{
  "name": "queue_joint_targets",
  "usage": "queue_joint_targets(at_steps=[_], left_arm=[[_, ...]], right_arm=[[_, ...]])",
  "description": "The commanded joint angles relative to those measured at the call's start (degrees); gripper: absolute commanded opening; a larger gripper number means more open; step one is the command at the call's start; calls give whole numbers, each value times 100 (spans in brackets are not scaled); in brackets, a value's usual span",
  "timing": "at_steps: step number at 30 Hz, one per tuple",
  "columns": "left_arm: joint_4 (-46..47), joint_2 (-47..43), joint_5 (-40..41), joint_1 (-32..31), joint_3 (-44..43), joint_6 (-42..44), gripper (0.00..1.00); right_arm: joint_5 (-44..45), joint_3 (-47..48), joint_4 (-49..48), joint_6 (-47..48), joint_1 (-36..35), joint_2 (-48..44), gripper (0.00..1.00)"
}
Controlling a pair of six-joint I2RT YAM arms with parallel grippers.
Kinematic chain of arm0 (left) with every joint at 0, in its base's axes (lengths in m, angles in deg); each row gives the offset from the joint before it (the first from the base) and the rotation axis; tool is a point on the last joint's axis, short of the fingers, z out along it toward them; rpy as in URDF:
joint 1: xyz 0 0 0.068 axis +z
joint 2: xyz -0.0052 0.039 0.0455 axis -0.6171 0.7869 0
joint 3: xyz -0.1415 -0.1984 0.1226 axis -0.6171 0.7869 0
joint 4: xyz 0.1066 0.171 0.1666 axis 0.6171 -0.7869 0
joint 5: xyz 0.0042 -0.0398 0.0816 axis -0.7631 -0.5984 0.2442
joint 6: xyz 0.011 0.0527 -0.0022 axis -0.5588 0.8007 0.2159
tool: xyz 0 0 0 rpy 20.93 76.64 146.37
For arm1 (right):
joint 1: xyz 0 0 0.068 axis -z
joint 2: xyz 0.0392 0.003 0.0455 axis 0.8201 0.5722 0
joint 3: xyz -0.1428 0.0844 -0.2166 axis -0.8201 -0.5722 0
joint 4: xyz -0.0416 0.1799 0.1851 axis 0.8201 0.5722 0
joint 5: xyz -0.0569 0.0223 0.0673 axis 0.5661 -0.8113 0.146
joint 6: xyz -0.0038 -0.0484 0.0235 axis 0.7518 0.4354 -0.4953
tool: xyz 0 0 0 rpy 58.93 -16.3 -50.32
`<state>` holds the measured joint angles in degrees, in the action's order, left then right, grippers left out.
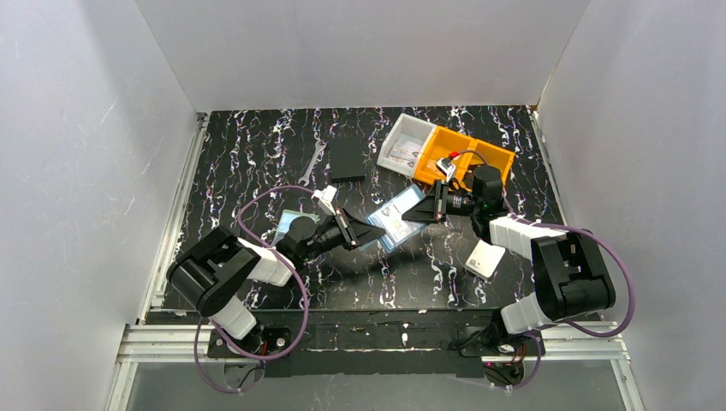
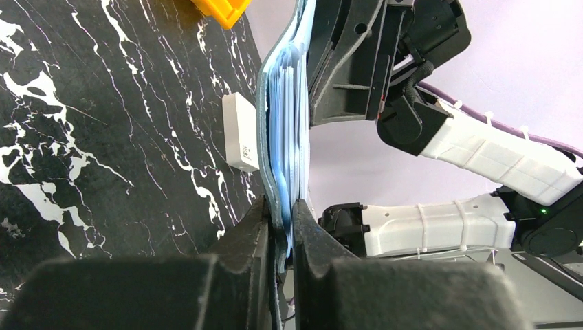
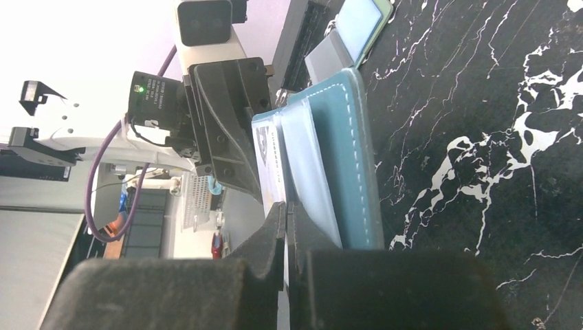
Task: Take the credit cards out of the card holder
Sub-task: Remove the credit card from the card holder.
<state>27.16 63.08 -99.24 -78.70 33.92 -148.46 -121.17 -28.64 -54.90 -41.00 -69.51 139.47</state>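
Mid-table, left tool [image 2: 280,206] clamps card holder [image 2: 265,137]; right tool [image 3: 287,210] pinches its credit card [image 3: 269,165].

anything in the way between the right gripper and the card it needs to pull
Nothing visible. The right gripper is shut on the credit card, and the left gripper clamps the card holder from the opposite side.

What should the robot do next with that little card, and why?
Probably the right claw should slide its pinched card out, away from the left claw. The card looks partly tucked in the card holder, which the left claw clamps.
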Motion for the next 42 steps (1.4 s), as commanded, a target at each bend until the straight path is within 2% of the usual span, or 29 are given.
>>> queue_joint_targets(at_steps=[1,9,19,29,42], left_arm=[[569,102,-279,-27,-169,-23,0],[610,-44,-110,16,95,92,0],[674,-97,-322,69,192,112,0],[683,-123,-367,207,312,43,0],[691,5,-290,315,451,-10,0]], right_arm=[[-194,264,92,219,-102,-94,1],[-157,270,300,495,2,-99,1],[-154,255,403,810,114,-72,1],[-17,288,1012,1650,149,-234,1],[188,258,1186,2094,145,-44,1]])
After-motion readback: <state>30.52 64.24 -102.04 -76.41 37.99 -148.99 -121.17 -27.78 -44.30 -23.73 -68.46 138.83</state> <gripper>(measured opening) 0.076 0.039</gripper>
